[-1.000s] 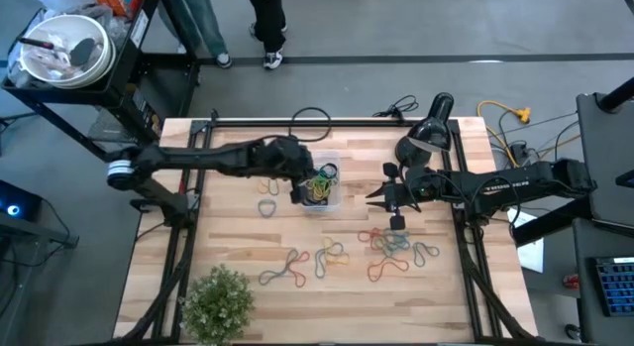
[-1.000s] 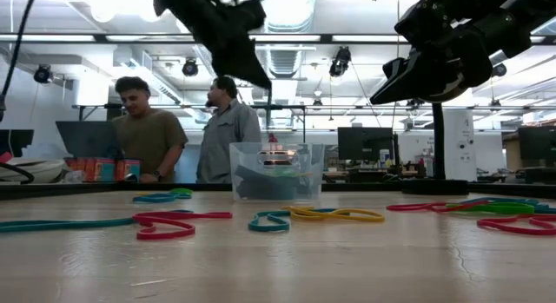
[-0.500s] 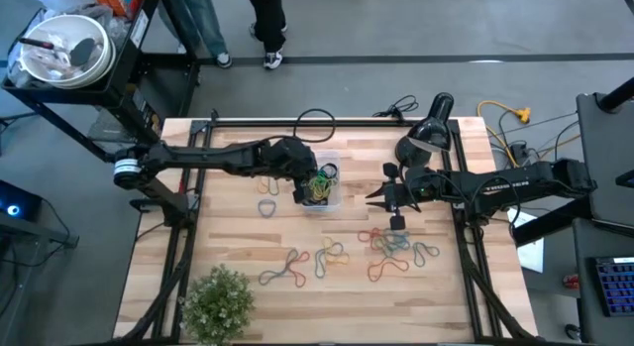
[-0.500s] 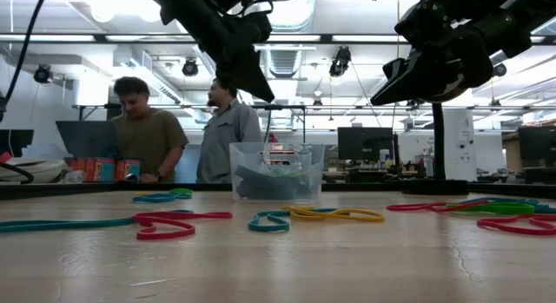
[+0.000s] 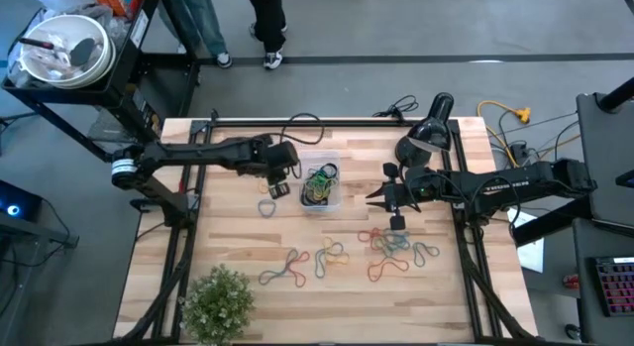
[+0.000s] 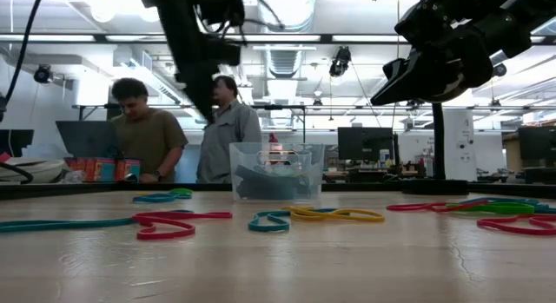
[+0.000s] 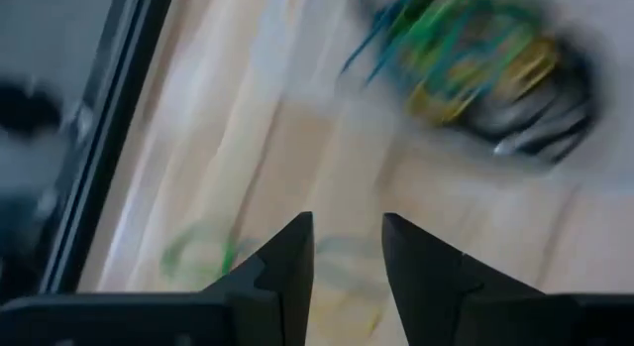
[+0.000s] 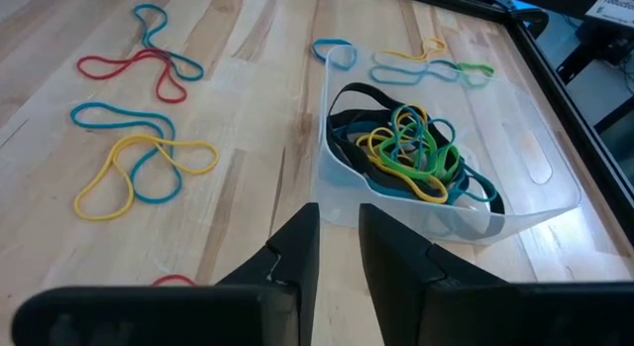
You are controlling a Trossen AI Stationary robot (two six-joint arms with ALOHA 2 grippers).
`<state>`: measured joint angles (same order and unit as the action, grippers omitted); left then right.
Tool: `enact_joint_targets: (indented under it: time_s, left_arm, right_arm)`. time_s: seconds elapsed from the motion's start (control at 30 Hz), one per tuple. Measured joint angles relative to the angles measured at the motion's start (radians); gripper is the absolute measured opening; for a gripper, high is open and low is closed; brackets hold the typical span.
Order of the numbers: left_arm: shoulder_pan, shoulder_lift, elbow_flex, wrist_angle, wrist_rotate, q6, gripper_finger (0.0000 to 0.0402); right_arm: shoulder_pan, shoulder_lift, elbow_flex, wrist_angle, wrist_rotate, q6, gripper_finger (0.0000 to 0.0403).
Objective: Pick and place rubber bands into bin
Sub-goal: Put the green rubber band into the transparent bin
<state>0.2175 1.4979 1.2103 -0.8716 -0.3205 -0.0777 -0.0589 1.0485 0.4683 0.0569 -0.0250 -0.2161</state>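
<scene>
At nine o'clock of the clear bin (image 5: 322,183), the left gripper (image 5: 280,177) hangs with fingers parted, holding nothing. Right gripper (image 5: 379,197) waits at three o'clock, fingers slightly apart and empty. Loose rubber bands (image 5: 394,249) overlap, so one pinch may snag several.

Clear glossy plastic bin (image 8: 525,177), matt rubber bands (image 8: 411,148), pale planked wood table (image 5: 238,247).

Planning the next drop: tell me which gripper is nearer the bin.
Left. The left gripper hangs just beside the bin, on its left arm side. The right gripper waits farther off on the opposite side.
</scene>
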Motion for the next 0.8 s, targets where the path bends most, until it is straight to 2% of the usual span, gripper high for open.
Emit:
enact_joint_targets:
  time_s: [0.17, 0.37, 0.47, 0.57, 0.8]
  left_arm:
    - [0.083, -0.001, -0.005, -0.075, 0.003, -0.13, 0.0107]
    - [0.226, 0.022, 0.003, -0.047, 0.005, -0.315, 0.0107]
    - [0.292, 0.042, 0.014, -0.052, 0.041, -0.402, 0.0107]
    - [0.347, 0.074, 0.032, -0.053, 0.103, -0.44, 0.0107]
    - [0.405, 0.197, 0.104, -0.056, 0.159, -0.466, 0.0107]
  right_arm:
    - [0.0, 0.0, 0.0, 0.004, 0.0, 0.003, 0.0068]
    - [0.0, 0.0, 0.0, 0.005, 0.0, 0.011, 0.0068]
    - [0.0, 0.0, 0.0, 0.005, 0.0, 0.008, 0.0068]
    - [0.0, 0.0, 0.0, 0.006, 0.0, 0.006, 0.0068]
    - [0.0, 0.0, 0.0, 0.006, 0.0, -0.001, 0.0068]
